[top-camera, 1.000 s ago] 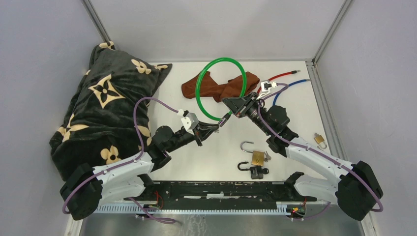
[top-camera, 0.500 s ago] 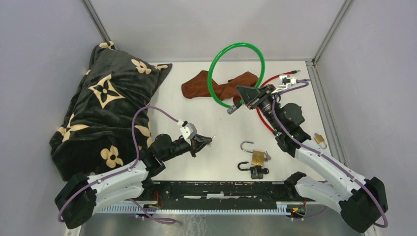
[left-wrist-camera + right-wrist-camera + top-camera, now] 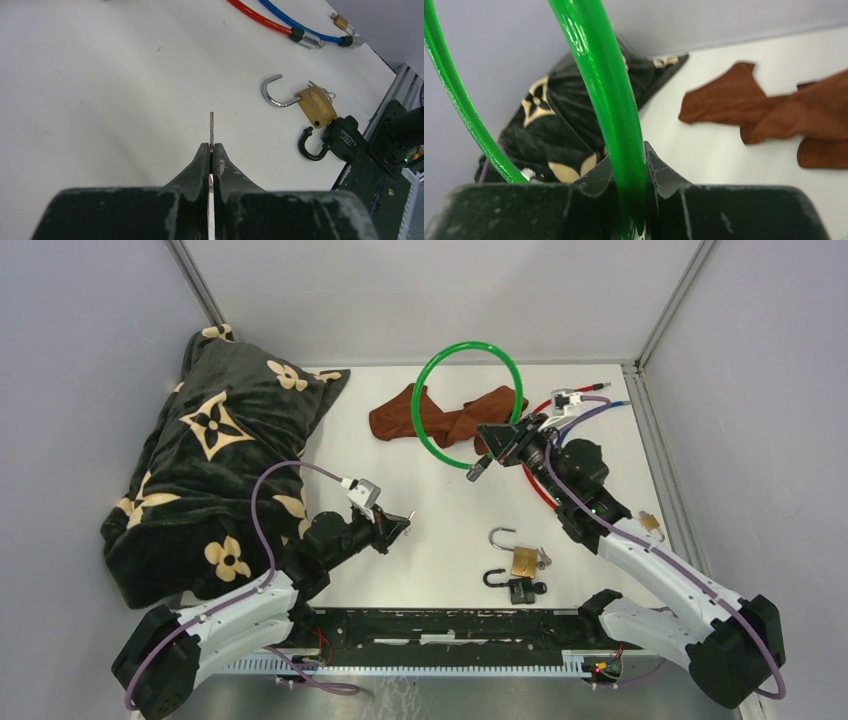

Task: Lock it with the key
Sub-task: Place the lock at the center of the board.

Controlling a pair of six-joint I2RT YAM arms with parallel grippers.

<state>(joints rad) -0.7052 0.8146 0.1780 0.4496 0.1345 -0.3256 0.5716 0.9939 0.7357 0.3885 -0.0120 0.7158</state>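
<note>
My left gripper (image 3: 400, 526) (image 3: 211, 146) is shut on a thin metal key (image 3: 211, 127), whose blade sticks out past the fingertips over bare table. My right gripper (image 3: 497, 445) (image 3: 626, 165) is shut on a green cable lock (image 3: 415, 400) (image 3: 614, 100) and holds its loop upright above the table at the back. The cable's dark lock end (image 3: 477, 470) hangs just below that gripper, well apart from the key. An open brass padlock (image 3: 520, 558) (image 3: 315, 105) and an open black padlock (image 3: 518, 588) (image 3: 342, 142) lie near the front edge.
A black flowered blanket (image 3: 220, 460) fills the left side. A brown cloth (image 3: 450, 418) lies at the back behind the green loop. Red (image 3: 260, 20) and blue (image 3: 295, 22) cables lie at the back right, and a small brass padlock (image 3: 651, 525) sits by the right edge.
My left gripper has drawn back toward the near left with the key, away from the cable's lock end. My right gripper has carried the green loop up and to the right.
</note>
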